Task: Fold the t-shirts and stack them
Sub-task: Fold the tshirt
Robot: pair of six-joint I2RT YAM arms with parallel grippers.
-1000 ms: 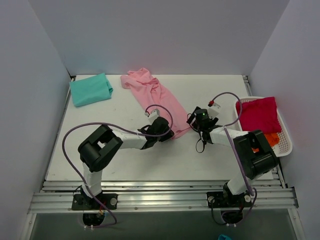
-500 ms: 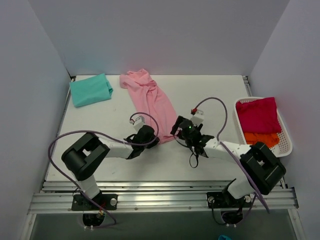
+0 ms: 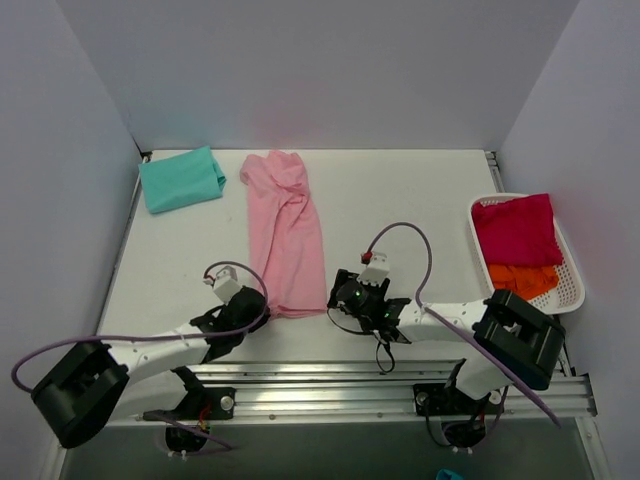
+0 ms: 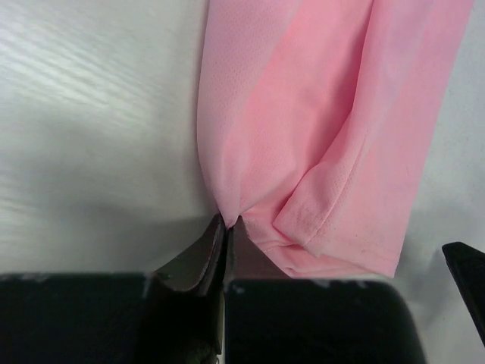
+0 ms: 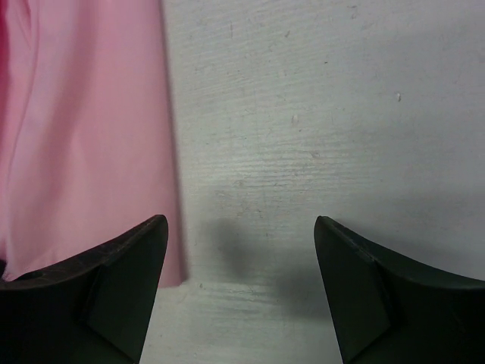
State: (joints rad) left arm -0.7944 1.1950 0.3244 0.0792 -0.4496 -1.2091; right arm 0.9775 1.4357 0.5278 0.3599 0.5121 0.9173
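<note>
A light pink t-shirt (image 3: 287,235) lies stretched in a long narrow strip down the middle of the table. Its near hem sits close to the front edge. My left gripper (image 3: 260,306) is shut on the near left corner of that hem; the left wrist view shows the tips (image 4: 227,221) pinching a fold of the pink cloth (image 4: 318,129). My right gripper (image 3: 336,302) stands open over bare table just right of the hem's right corner, and the pink t-shirt (image 5: 83,136) lies beside its left finger. A folded teal t-shirt (image 3: 180,178) rests at the far left.
A white mesh basket (image 3: 573,283) at the right edge holds a crimson red t-shirt (image 3: 517,228) on top of an orange one (image 3: 525,277). Purple cables loop from both wrists. White walls close in the table on three sides.
The left gripper has shut on the hem. Both arms drew back toward the near edge, and the pink t-shirt went from lying diagonal to lying straight and pulled long.
</note>
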